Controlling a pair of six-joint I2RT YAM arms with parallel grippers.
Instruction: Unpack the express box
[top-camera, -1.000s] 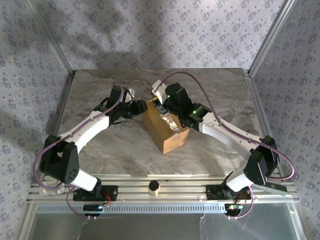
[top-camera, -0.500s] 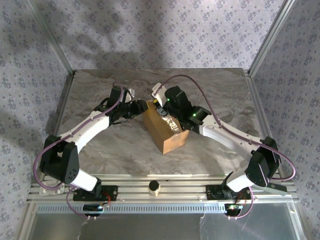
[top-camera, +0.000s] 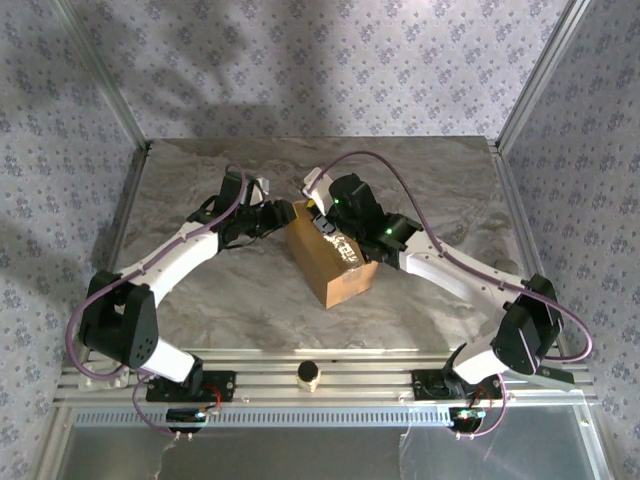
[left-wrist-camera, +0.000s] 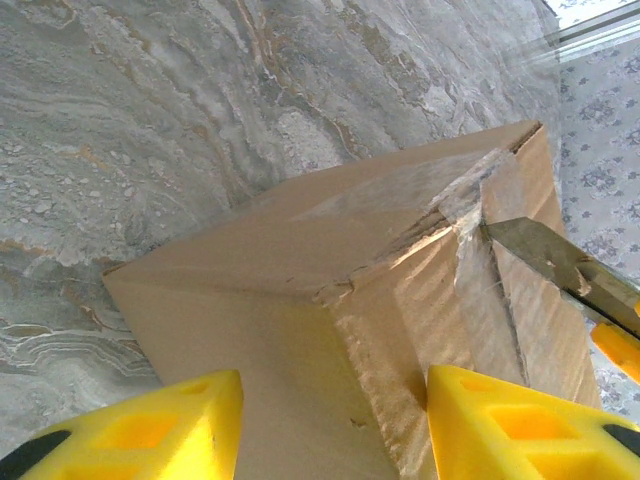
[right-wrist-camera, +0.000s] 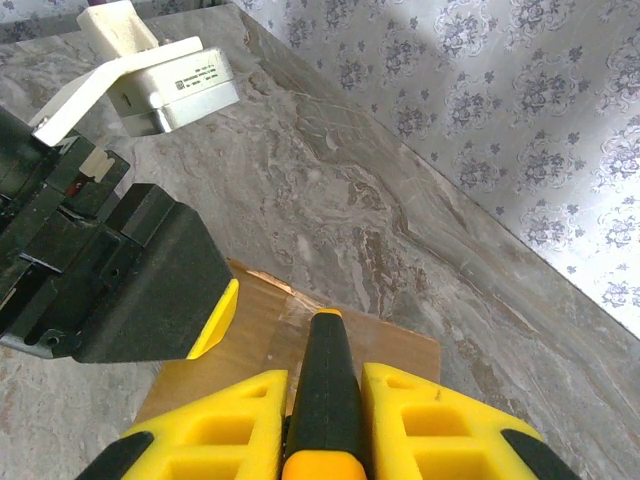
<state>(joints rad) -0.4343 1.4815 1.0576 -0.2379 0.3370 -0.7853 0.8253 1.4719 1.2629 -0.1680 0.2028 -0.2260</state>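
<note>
Right wrist: right end effector (right-wrist-camera: 325, 405) clamps knife (right-wrist-camera: 322, 350) (blade at seam); left end effector (left-wrist-camera: 335, 425) is part open at express box's 10 o'clock end.

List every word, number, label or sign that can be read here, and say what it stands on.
On the white module, top left of the right wrist view: a small printed label, too blurred to read.
On the express box: no print on the faces shown, only bare cardboard and clear tape.
On the utility knife: no legible marking.
No text here can be quoted.
</note>
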